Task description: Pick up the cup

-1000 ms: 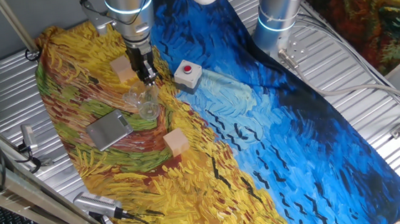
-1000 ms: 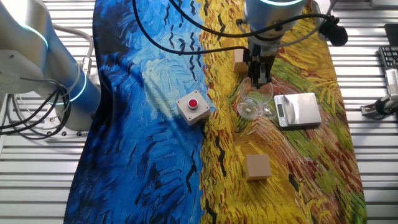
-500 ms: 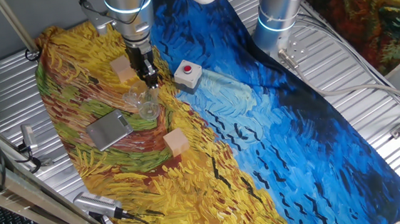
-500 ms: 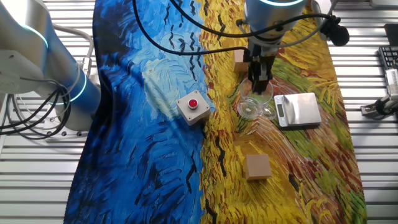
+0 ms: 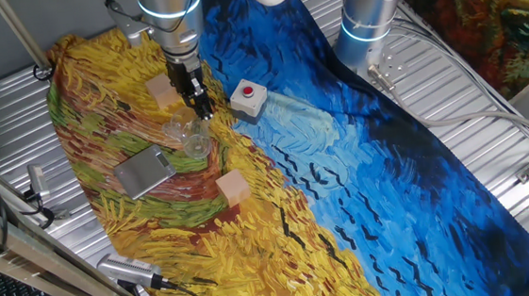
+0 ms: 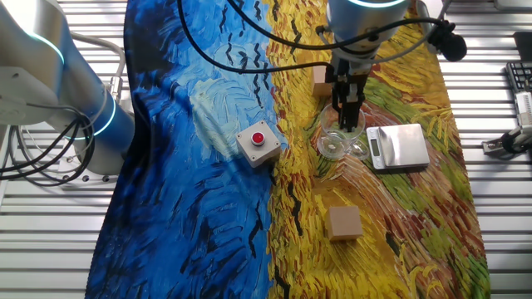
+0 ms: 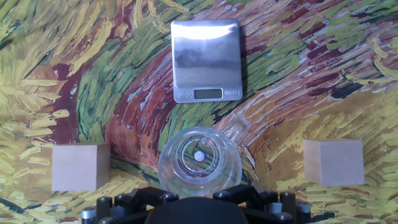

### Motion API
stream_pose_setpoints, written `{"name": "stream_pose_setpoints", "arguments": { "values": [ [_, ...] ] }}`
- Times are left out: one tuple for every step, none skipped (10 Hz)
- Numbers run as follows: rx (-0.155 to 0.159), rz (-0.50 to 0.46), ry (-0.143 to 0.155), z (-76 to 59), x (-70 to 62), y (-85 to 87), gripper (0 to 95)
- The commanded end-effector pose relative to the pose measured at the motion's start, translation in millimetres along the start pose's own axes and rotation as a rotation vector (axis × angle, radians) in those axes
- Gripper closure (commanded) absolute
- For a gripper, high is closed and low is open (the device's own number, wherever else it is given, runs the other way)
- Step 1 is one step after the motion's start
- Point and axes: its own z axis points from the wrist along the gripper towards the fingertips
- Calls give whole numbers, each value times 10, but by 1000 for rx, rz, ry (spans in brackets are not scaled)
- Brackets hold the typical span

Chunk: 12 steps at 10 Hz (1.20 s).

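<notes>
Cup sits upright, empty, beneath claw; grip open.

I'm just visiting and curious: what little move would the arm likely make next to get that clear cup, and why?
Probably a short drop straight down. The pincer hangs just above the cup, which stands upright on the cloth and shows right below it in the hand view. It is already open, so it does not need to open first.

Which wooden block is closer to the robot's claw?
Neither, they are about equally far: one is on one side of the gripper, up by the arm. The other block sits on the other side, farther down the cloth, past the cup.
</notes>
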Motion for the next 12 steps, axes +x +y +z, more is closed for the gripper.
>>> {"name": "stream_pose_setpoints", "arguments": {
  "values": [
    [0, -1, -4, -4, 3, 0, 0],
    [-2, -2, -8, -4, 2, 0, 0],
    [-3, -3, -8, -4, 2, 0, 0],
    [-3, -3, -8, -4, 2, 0, 0],
    [-3, -3, -7, -4, 2, 0, 0],
    [-3, -3, -7, -3, 2, 0, 0],
    [-2, -3, -7, -2, 2, -1, 0],
    [-2, -4, -7, 9, -1, -5, 0],
    [-3, -5, -7, 21, -4, -8, 0],
    [-2, -5, -6, 36, -8, -11, 0],
    [-2, -3, -4, 60, -14, -13, 0],
    [-1, -2, -5, 86, -21, -11, 0]
  ]
}}
